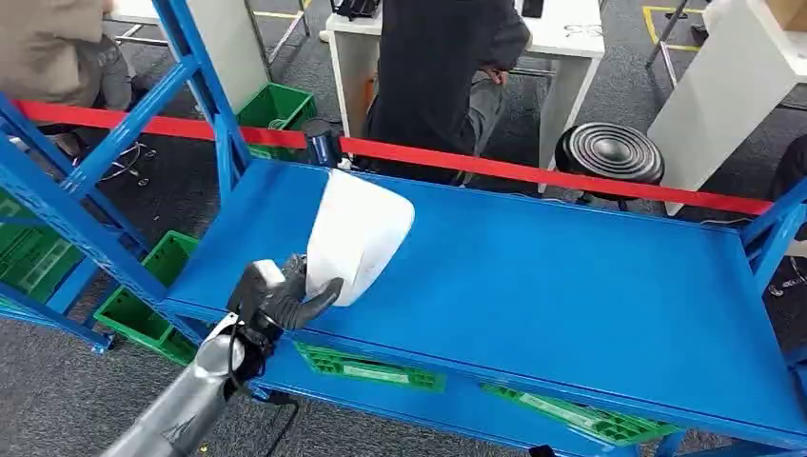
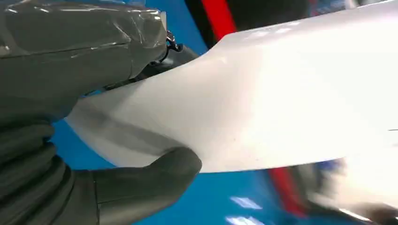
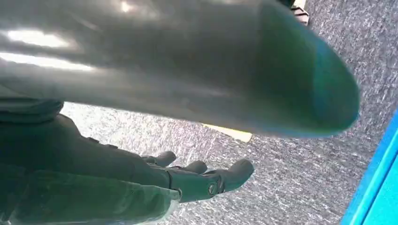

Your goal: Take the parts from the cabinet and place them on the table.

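White part [image 1: 357, 233] sits in my left hand [image 1: 281, 297], thumb under its lower edge, fingers [image 1: 285, 276] behind it, raised over the left end of the blue shelf [image 1: 571, 286]. Left wrist view: thumb [image 2: 155, 176] presses the part's [image 2: 281, 103] underside; its far end runs out of frame, so full shape is unclear. Right hand [image 3: 187, 180] hangs over grey carpet [image 3: 291, 183], fingers loosely extended, holding nothing; a blurred dark thumb covers the upper half of that view. Green crates [image 1: 366, 367] lie on the lower shelf, another green crate [image 1: 276, 109] behind the frame. Red tape [image 1: 533, 173] runs along the back edge. Person in black [image 1: 438, 76] sits past it, beside a black stool [image 1: 609, 152].
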Tool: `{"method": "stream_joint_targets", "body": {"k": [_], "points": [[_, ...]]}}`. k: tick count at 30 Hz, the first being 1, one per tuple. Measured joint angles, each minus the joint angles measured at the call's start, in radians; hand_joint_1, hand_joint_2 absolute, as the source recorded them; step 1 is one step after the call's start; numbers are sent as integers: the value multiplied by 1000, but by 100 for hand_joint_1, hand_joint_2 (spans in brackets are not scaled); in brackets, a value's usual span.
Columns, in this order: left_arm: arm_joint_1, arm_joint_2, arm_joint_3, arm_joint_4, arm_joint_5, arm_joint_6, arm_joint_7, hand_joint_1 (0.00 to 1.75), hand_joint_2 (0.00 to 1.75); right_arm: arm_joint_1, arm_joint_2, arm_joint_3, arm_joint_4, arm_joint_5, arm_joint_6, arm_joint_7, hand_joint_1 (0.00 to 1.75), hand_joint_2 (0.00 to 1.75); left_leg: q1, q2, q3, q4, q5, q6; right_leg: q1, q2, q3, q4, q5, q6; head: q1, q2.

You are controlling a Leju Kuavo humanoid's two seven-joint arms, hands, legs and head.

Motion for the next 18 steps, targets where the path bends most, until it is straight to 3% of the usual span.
{"method": "stream_joint_targets", "body": {"k": [3, 4, 5, 7, 8, 9, 10, 11, 13, 14, 15, 16, 18], "points": [[63, -6, 5, -148, 135, -63, 10, 175, 175, 3, 3, 2, 2, -13, 6, -1, 0, 0, 4, 0, -4, 2, -2, -3, 3, 2, -4, 7, 0, -15, 0, 0], [79, -5, 6, -189, 163, -77, 10, 175, 175, 4, 6, 2, 2, -15, 7, -1, 0, 0, 8, -1, -9, 11, -11, -10, -6, 2, -2, 5, 2, -20, 0, 0], [94, -5, 6, -230, 181, -86, 10, 175, 175, 4, 5, 2, 3, -18, 7, -1, 0, 0, 9, 0, -23, 39, -34, -19, -6, 3, -1, 5, 1, -23, -1, 0], [121, -5, 4, -306, 205, -103, 6, 175, 175, 3, 6, 2, 4, -24, 8, -2, 0, 0, 15, 0, -95, 200, -117, -31, -4, 3, -2, 5, 1, -29, -2, 0], [134, -5, 2, -333, 213, -104, 4, 175, 175, 4, 6, 2, 5, -25, 8, -2, 0, 0, 18, 0, -134, 280, -147, -34, -3, 2, -2, 6, 0, -29, -2, 0], [149, -5, 0, -358, 225, -106, 1, 175, 175, 4, 6, 2, 6, -29, 8, -2, 0, 0, 20, 0, -160, 333, -157, -35, -2, 3, -2, 6, 0, -29, -2, 0], [159, -4, -2, -380, 229, -108, -1, 175, 175, 4, 6, 2, 6, -31, 8, -3, 0, 0, 20, 0, -161, 332, -145, -32, 0, 3, -2, 6, 0, -30, -2, 0], [164, -3, -4, -399, 233, -109, -4, 175, 175, 5, 6, 2, 6, -32, 8, -4, 0, 0, 19, 0, -140, 282, -110, -27, 2, 4, -1, 6, 0, -30, -2, 0], [164, 0, -8, -434, 244, -113, -11, 175, 175, 3, 7, 2, 6, -34, 7, -6, 0, 0, 14, -1, -46, 89, -18, -3, 7, 7, 3, 4, 0, -30, -2, 0], [163, 3, -9, -448, 246, -114, -15, 175, 175, 3, 13, 2, 6, -36, 6, -7, 0, 0, 7, -1, -11, 18, -7, 14, 3, 7, 3, 4, 0, -29, -1, 0], [163, 4, -11, -457, 245, -114, -18, 175, 175, 2, 16, 2, 6, -37, 5, -9, 0, 0, 5, 6, -6, 11, -15, 15, 16, 7, -1, 4, 0, -28, 1, 0], [163, 6, -12, -466, 245, -114, -21, 175, 175, 2, 16, 2, 6, -40, 4, -9, 0, 0, 0, 6, -9, 10, -15, 17, 7, 5, -3, 4, 1, -27, -3, 0], [166, 11, -14, -479, 234, -113, -32, 175, 175, 3, 17, 2, 7, -42, 4, -11, 0, 0, -4, 5, -10, 5, -12, 21, 7, 2, 0, -3, 4, -16, -3, 0]]}}
